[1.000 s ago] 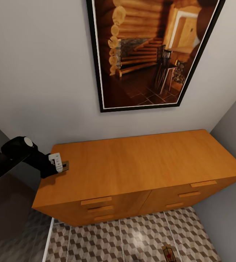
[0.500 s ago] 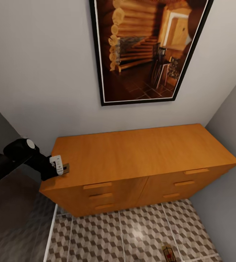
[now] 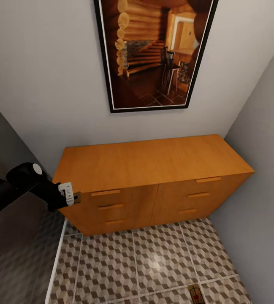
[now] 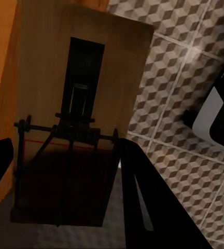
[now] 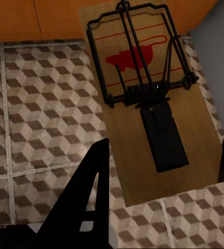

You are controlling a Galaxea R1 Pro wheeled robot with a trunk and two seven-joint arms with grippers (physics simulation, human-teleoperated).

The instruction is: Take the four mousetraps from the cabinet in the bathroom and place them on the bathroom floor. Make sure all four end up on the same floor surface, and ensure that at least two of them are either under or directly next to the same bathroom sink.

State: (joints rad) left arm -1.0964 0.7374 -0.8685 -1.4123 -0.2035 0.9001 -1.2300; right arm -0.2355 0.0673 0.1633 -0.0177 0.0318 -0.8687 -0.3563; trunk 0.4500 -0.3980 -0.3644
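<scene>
In the head view my left gripper [image 3: 71, 195] is shut on a mousetrap [image 3: 76, 197], held in the air just off the front left corner of the orange cabinet [image 3: 153, 160]. Up close, the left wrist view has that brown mousetrap [image 4: 70, 104] between the dark fingers [image 4: 143, 192] of the left gripper [image 4: 65, 171], above the bathroom floor [image 4: 179, 119]. My right gripper [image 5: 158, 171] is shut on a second mousetrap [image 5: 143, 93] with a red spot, above the patterned tiles [image 5: 39, 114]. That trap [image 3: 194, 293] sits at the head view's bottom edge. The bathroom sink is out of view.
The cabinet stands against a white wall under a large framed picture [image 3: 153, 55]. A grey wall [image 3: 263, 169] closes the right side. Cube-patterned floor [image 3: 132, 261] lies in front of the drawers. My dark-and-white base [image 4: 215, 119] is near the left gripper.
The whole head view has shifted: the cabinet now looks farther and higher, with more floor in front. My left gripper and its trap, earlier over the cabinet's top left corner, now hang off its front corner.
</scene>
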